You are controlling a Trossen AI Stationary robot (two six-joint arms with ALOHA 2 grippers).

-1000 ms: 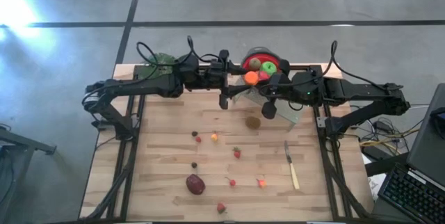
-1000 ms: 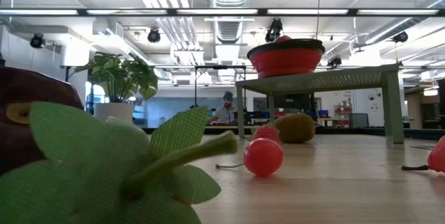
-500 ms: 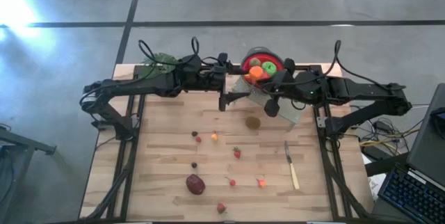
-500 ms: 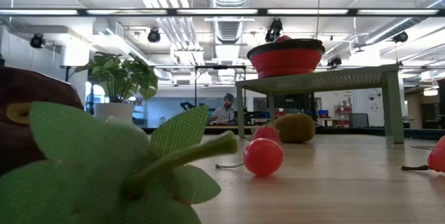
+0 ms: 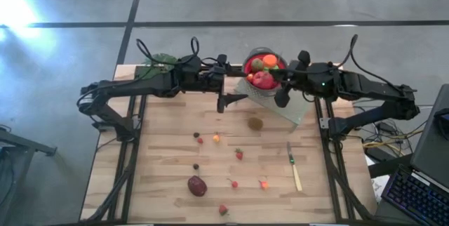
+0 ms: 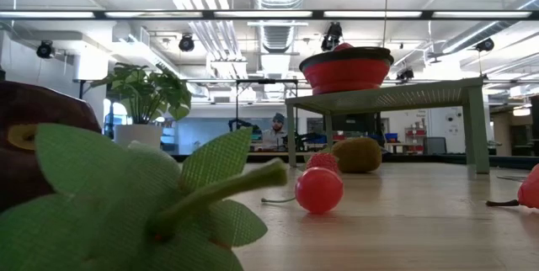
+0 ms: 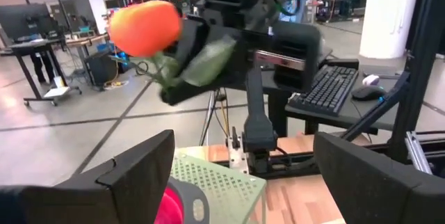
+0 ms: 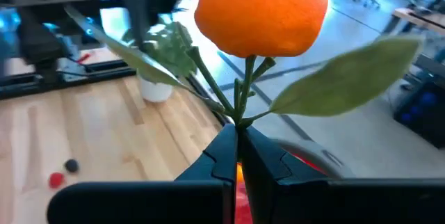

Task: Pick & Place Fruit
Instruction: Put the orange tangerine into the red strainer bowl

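Note:
My right gripper is shut on a small orange fruit that has a green stem and leaves. It holds the fruit above the red bowl. The bowl stands on a pale green perforated stand at the far edge and holds a kiwi and a red apple. My left gripper is open with nothing between its fingers, just left of the bowl, facing the orange fruit. On the table lie a kiwi, a maroon plum and several tiny strawberries and orange pieces. My right gripper pinches the orange fruit's thin green stem between its two fingertips, just below where the leaves branch off. The fingers come from the table's right, near level. The fruit sticks out beyond the fingertips, lifted clear over the bowl, with its leaves spread to both sides.
A slim pale-handled knife lies near the right edge. A leafy potted plant stands at the far left corner. Close to the low camera lies a strawberry with big green leaves, with a red ball behind it.
My right gripper has carried the orange fruit away from my left gripper, toward the table's right and far edges, from in front of the bowl to above it. My left gripper has stayed about where it was.

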